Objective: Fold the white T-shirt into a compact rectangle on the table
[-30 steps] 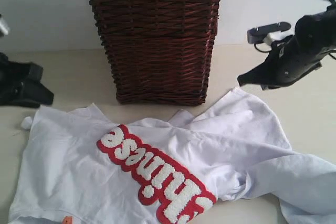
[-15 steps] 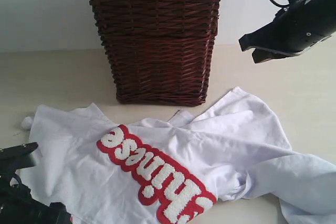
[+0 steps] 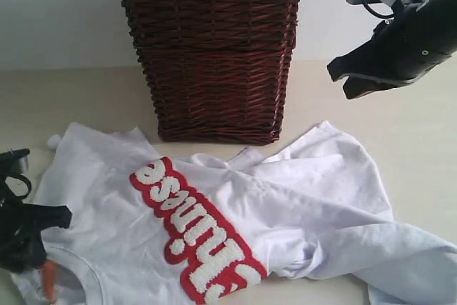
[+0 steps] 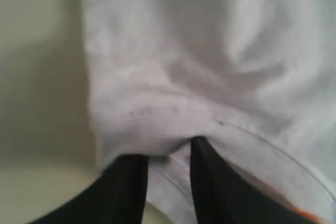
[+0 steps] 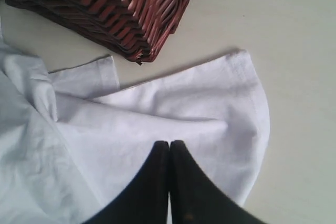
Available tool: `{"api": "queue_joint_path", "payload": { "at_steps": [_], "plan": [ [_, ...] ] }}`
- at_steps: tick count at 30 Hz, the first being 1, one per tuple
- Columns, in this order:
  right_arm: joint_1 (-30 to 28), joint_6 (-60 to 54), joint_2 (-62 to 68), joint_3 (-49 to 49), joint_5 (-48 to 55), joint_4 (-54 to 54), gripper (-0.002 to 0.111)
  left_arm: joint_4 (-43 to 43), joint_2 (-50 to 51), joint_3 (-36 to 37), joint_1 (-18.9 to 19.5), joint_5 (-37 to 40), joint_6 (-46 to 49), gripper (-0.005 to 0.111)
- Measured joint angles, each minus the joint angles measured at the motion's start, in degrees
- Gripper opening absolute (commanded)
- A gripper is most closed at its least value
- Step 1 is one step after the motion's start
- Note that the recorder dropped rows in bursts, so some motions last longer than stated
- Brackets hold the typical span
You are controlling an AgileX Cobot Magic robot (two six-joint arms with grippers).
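Left pincer (image 4: pixel 167 150) nips the white T-shirt (image 4: pixel 184 51); right pincer (image 5: pixel 169 146) closed, empty.

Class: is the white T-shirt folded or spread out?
Spread out and rumpled: the white T-shirt lies open across the table, lettering showing.

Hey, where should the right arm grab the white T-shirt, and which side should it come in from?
Take the white T-shirt at its far corner, just right of the basket. That corner lies flat with a clean free edge and bare table beyond it, so probably come down from that open side, with the right gripper jaws opened first and straddling the edge.
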State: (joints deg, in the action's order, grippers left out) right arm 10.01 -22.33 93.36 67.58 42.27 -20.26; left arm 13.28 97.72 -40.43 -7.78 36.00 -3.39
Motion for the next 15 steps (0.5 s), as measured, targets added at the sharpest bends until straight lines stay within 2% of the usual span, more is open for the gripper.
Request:
{"api": "queue_joint_path", "payload": {
  "at_steps": [1, 5, 11, 13, 15],
  "plan": [
    [0.0, -0.1, 0.27, 0.0, 0.09, 0.45, 0.0, -3.5, 0.62, -2.08, 1.87, 1.59, -2.04, 0.029],
    [0.0, -0.1, 6.32, -1.24, -1.53, 1.09, 0.0, -7.05, 0.92, -9.53, 6.46, 4.54, -2.82, 0.029],
    [0.0, 0.14, 15.72, -1.29, -11.33, 2.0, 0.0, -8.03, 0.86, -19.1, 6.73, 10.27, -0.28, 0.029],
    [0.0, 0.4, 19.37, -1.29, -17.59, 2.71, 0.0, -7.27, 0.04, -21.85, 6.73, 9.58, 1.44, 0.029],
    [0.0, 1.46, 22.74, 0.15, -19.85, 3.55, 0.0, -2.34, 0.37, -22.45, 6.38, 7.59, 8.38, 0.029]
  ]
}}
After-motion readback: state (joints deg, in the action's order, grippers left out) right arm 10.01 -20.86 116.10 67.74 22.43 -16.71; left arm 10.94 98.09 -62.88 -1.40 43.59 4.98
